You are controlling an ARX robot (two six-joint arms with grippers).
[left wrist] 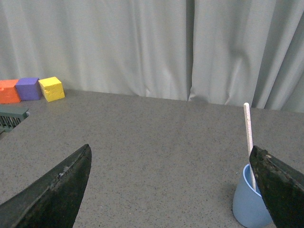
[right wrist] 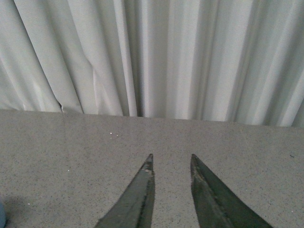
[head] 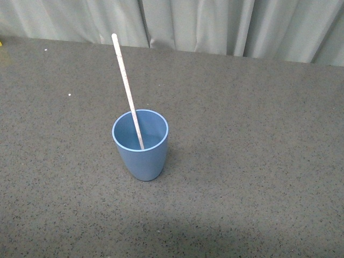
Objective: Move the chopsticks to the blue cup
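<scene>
The blue cup point(head: 141, 145) stands upright on the dark speckled table. One pale chopstick point(head: 126, 86) stands inside it, leaning up and to the left over the rim. No arm shows in the front view. In the left wrist view the blue cup point(left wrist: 247, 204) and the chopstick point(left wrist: 248, 137) sit just beside one dark finger; my left gripper point(left wrist: 171, 154) is open, wide, with nothing between its fingers. My right gripper point(right wrist: 172, 160) is slightly open and holds nothing, hovering over bare table facing the curtain.
Orange, purple and yellow blocks point(left wrist: 31, 89) sit at the table's far edge by the grey curtain point(left wrist: 152, 47). A dark green object point(left wrist: 12, 116) lies near them. A sliver of blue point(right wrist: 2, 213) shows at the right wrist view's edge.
</scene>
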